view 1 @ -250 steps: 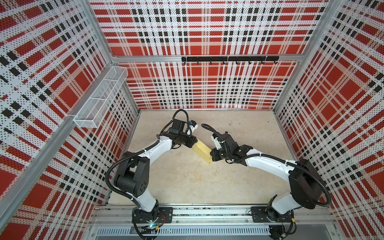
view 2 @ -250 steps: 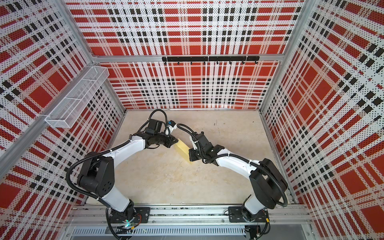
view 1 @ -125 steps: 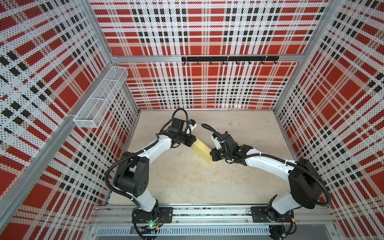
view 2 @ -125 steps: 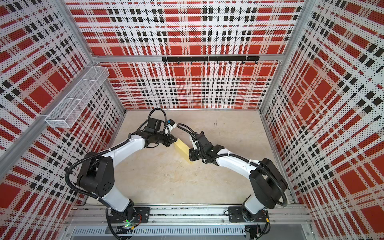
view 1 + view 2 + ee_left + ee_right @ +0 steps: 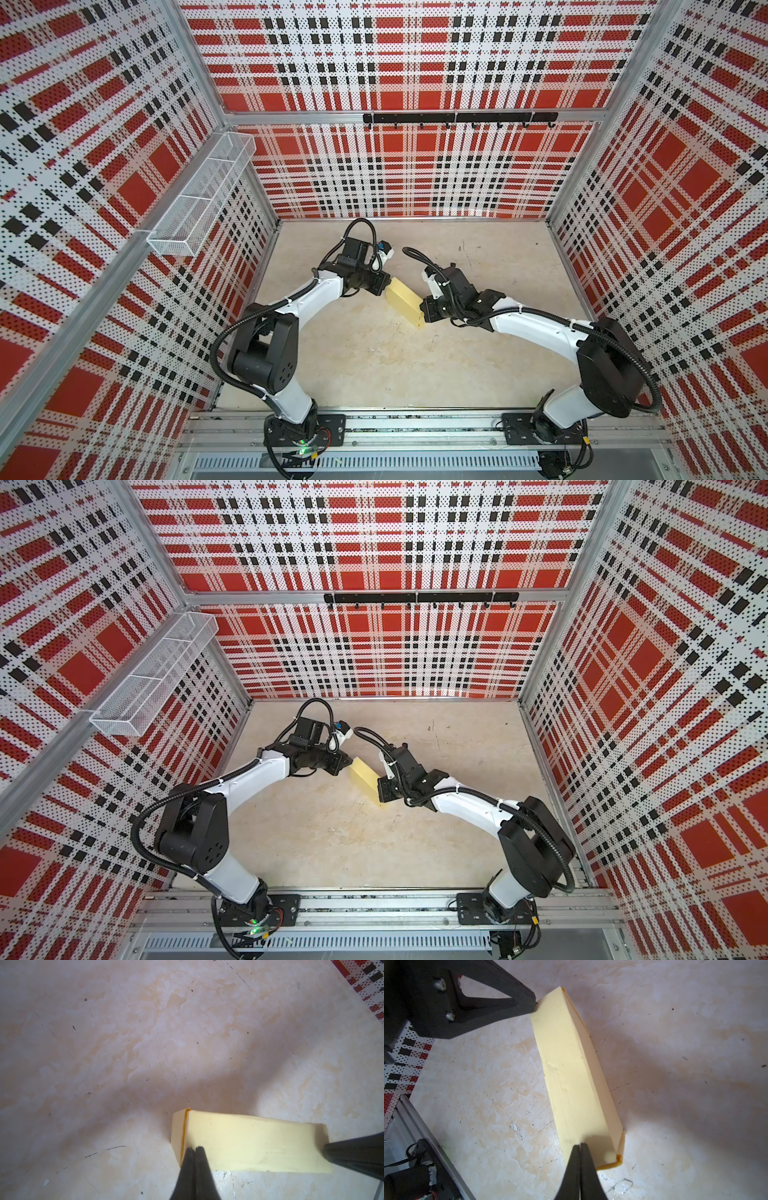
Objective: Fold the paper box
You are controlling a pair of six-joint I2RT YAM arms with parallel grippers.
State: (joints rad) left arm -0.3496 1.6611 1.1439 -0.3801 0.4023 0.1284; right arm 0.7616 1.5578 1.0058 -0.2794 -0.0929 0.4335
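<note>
Paper box [image 5: 404, 300], pale yellow, closed up: set on the table [image 5: 374, 365] between two pincers.
Left pincer [image 5: 195, 1149]: jaws are clenched together, nothing is grasped, tips are pressed to the near end of the box. Right pincer [image 5: 580, 1146]: jaws likewise clenched empty, tips are laid against the opposite end.

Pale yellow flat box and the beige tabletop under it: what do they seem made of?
Pale yellow flat box: looks like thin matte cardboard; thin flap edges and an orange seam show at its ends. Beige tabletop: probably smooth hard laminate with a marble-like print, marked by dark scratches.
</note>
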